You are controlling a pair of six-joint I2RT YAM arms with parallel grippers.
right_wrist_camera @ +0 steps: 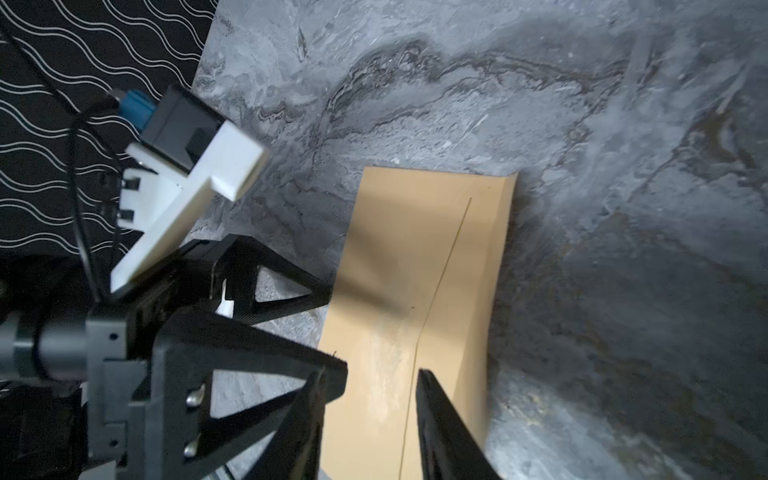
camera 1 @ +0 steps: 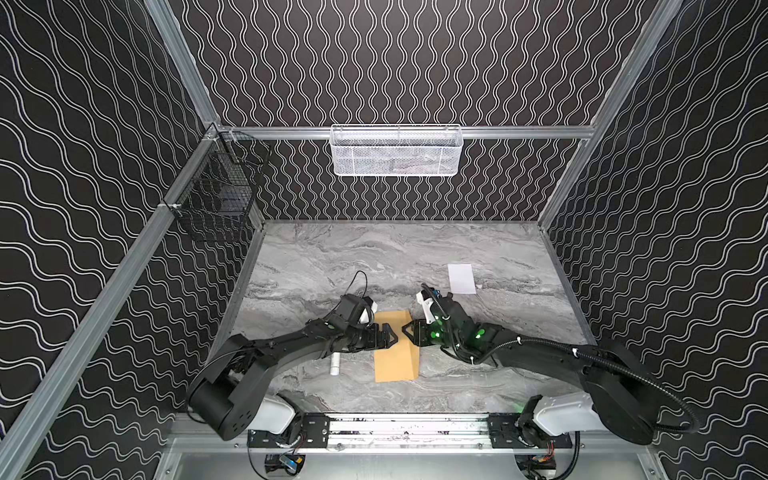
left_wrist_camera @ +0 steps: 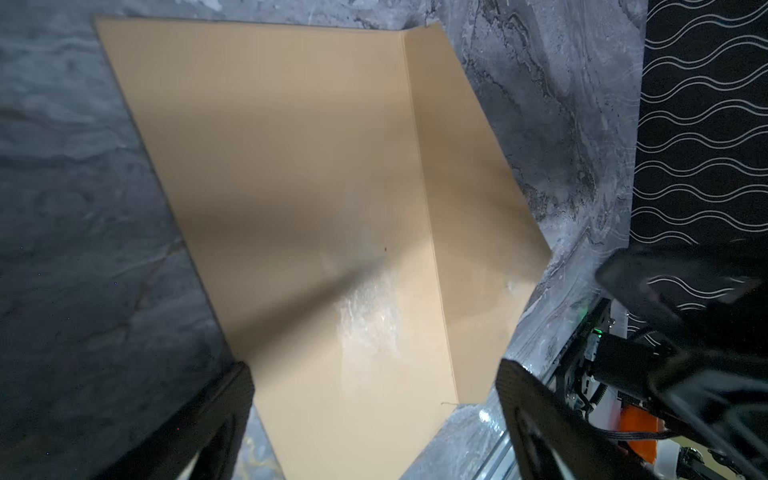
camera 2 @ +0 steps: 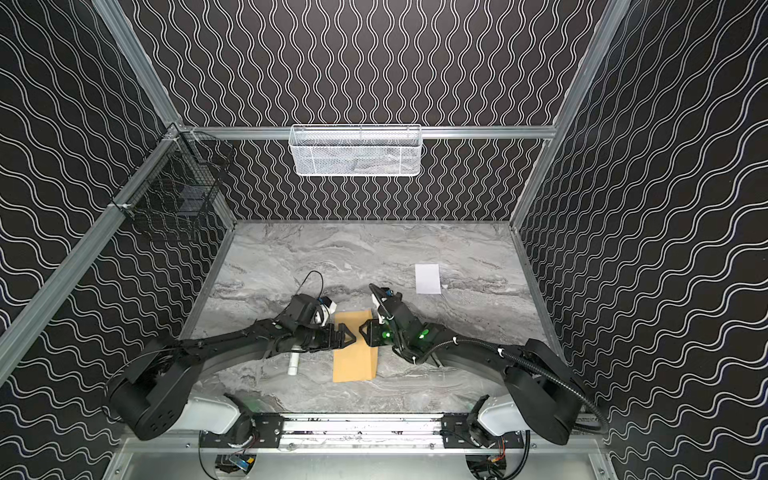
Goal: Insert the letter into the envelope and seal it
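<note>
The tan envelope lies flat near the table's front middle. Its flap along the right long side stands partly raised. My left gripper hovers over the envelope's left edge, and in the left wrist view the left gripper is wide open with only the envelope below it. My right gripper faces it from the right; its jaws stand apart over the flap's edge, pinching nothing. The white letter lies flat at the back right, away from both grippers.
A small white cylinder lies just left of the envelope, under the left arm. A white mesh basket hangs on the back wall and a black wire basket on the left wall. Patterned walls close in the marble table.
</note>
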